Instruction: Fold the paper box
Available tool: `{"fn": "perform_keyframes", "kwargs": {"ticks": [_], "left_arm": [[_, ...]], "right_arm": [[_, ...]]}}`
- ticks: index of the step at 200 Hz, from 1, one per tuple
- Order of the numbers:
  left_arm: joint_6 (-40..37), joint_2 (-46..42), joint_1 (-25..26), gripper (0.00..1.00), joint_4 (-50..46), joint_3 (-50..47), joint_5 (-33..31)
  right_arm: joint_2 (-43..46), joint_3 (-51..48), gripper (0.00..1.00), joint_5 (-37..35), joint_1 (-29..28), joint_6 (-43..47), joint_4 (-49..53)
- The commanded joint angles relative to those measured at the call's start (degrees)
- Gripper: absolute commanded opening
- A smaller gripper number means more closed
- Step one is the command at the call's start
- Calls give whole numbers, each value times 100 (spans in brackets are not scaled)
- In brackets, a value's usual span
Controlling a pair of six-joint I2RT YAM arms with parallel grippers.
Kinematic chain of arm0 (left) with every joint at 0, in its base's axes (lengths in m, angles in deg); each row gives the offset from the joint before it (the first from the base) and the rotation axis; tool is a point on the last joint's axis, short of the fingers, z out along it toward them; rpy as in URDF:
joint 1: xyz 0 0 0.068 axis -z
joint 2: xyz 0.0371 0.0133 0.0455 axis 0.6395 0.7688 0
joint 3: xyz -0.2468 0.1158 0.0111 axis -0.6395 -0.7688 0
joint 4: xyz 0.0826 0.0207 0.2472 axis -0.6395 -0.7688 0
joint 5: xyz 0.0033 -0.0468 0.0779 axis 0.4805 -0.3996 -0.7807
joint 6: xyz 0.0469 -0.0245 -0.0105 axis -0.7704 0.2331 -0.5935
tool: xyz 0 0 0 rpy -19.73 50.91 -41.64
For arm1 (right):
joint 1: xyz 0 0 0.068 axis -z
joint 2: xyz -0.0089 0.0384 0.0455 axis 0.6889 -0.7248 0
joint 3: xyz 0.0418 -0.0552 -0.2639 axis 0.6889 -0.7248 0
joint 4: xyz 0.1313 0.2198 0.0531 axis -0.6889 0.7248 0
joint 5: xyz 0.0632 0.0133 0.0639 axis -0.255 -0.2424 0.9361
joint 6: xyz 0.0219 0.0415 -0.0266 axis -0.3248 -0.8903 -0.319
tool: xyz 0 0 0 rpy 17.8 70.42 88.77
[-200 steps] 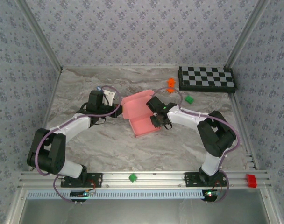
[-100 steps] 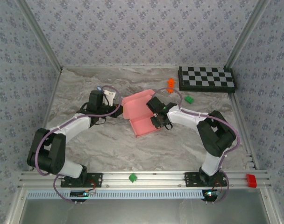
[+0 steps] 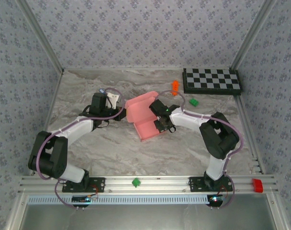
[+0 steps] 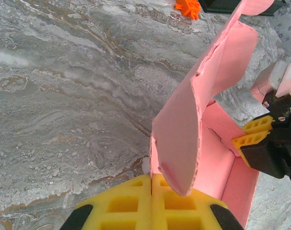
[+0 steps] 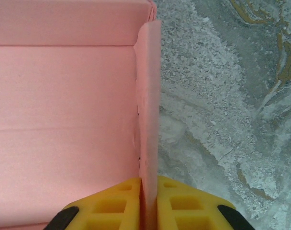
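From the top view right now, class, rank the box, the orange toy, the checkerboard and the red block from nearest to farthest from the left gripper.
1. Box: touching the left gripper, mid-table.
2. Orange toy: to the right, toward the back.
3. Checkerboard: back right corner.
4. Red block: on the front rail, far right.

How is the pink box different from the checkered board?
The paper box is plain pink; the checkered board has black and white squares. The box is half folded with a flap sticking up; the board lies flat. The left end effector and right end effector pinch the box; nothing touches the board. Both sit on the marble table.
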Motion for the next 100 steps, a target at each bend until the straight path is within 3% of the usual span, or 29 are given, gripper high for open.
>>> {"fn": "perform_keyframes", "kwargs": {"ticks": [1, 100], "left_arm": [[-79, 38, 9, 0, 14, 227, 122], [-144, 74, 9, 0, -15, 278, 142]], "right_arm": [[-136, 134, 14, -260, -54, 88, 376], [-431, 393, 14, -730, -150, 224, 816]]}}
